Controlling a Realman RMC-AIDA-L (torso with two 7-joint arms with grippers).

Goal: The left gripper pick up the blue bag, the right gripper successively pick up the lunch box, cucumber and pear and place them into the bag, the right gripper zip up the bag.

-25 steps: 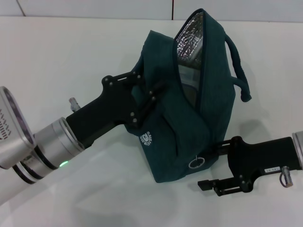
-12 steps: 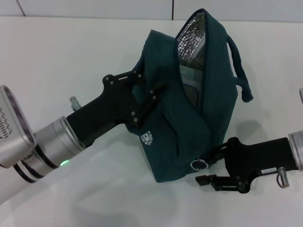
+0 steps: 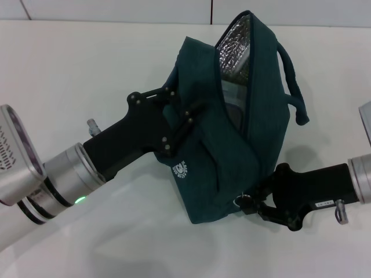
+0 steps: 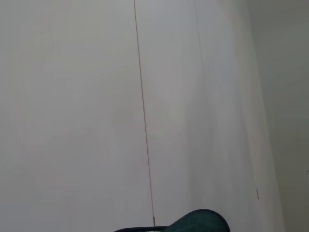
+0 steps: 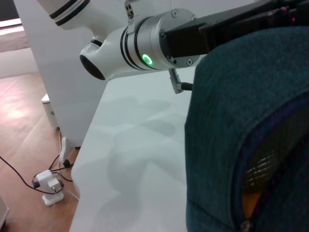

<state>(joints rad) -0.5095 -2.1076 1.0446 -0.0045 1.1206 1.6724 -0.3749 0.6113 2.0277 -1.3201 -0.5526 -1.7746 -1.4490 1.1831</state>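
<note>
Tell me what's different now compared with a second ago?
The right gripper slid in toward the blue bag and turned, bringing its fingers up to the ring-shaped zipper pull low on the bag's corner. The left gripper kept its hold on the bag's side, and the bag stayed upright and unzipped.

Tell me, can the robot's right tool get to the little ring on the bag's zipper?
Probably yes. The right tool is already right at the zipper ring low on the blue bag, and nothing sits between them.
</note>
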